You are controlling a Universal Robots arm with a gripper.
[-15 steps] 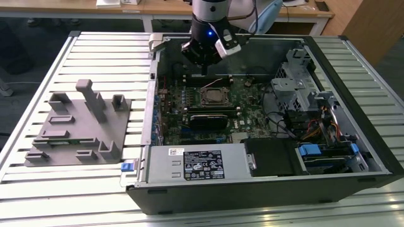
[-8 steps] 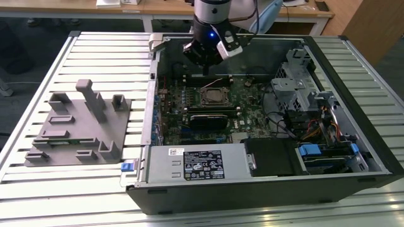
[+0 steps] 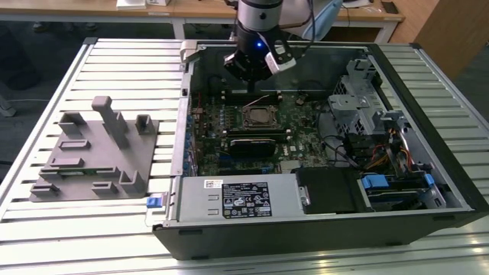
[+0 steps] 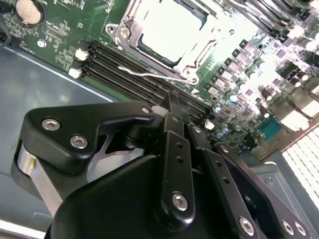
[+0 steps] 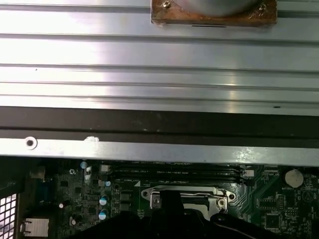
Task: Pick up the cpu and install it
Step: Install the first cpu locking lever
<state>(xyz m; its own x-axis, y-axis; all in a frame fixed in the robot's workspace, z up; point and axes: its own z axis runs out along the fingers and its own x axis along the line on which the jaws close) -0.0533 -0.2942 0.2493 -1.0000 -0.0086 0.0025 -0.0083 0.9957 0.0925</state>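
The cpu (image 3: 259, 117) lies flat inside the metal socket frame (image 3: 260, 107) on the green motherboard (image 3: 294, 150), its silver-white top (image 4: 168, 29) showing. My gripper (image 3: 256, 87) hangs inside the open computer case, above the board's far edge and just behind the socket. In the second wrist view the black fingertips (image 4: 172, 102) are pressed together over the memory slots (image 4: 144, 69), with nothing between them. The socket's wire lever (image 4: 149, 74) is raised, its free end over the slots.
A grey plastic tray (image 3: 91, 154) with upright blocks sits on the slatted table at the exterior view's left. Inside the case are a power supply (image 3: 244, 196), a metal drive cage (image 3: 359, 103) and cables (image 3: 382, 157). The case wall (image 5: 159, 149) runs close behind the gripper.
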